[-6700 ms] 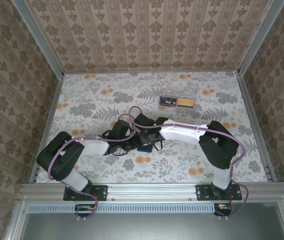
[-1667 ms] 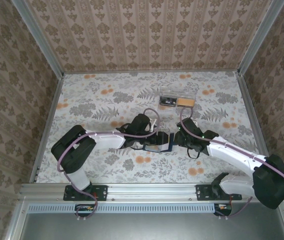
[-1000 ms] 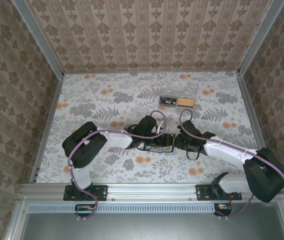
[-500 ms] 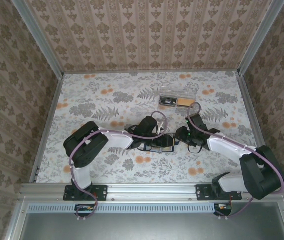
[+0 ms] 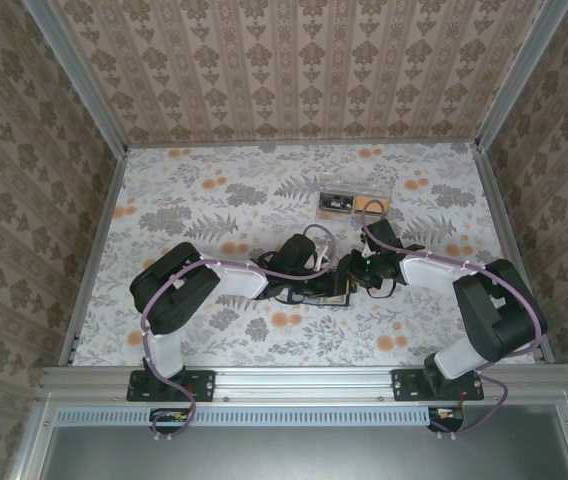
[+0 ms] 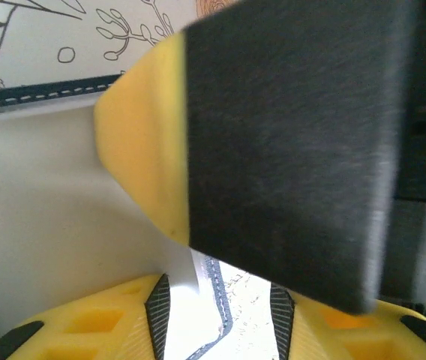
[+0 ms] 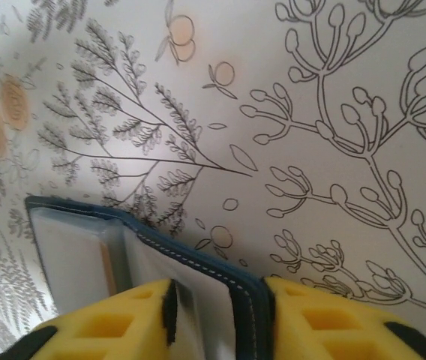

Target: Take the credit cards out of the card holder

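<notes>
From the overhead camera I saw both arms meeting over the middle of the floral-patterned counter (image 5: 194, 200). The small, flat, navy-blue bifold card holder with greyish inner faces (image 5: 330, 291) lay open between the left gripper (image 5: 311, 286) and the right gripper (image 5: 352, 277). A clear plastic box with black and tan contents (image 5: 354, 203) sat well apart, toward the back. That view was too coarse to show either grip.

The right wrist camera filled that in. The right gripper (image 7: 220, 289) was part open and closing around the edge of the card holder (image 7: 70, 247), whose stitched navy edge and pale inner flap filled the gap between the yellow fingers (image 7: 333, 319).

The left wrist camera looked across the holder's grey inner face (image 6: 40, 195). A thin white edge and navy trim stood between the fingers of the left gripper (image 6: 217, 289), with cloth showing through the gap. I could not tell whether it was gripping. A large yellow finger with a black pad (image 6: 288, 150) blocked much of that view.
</notes>
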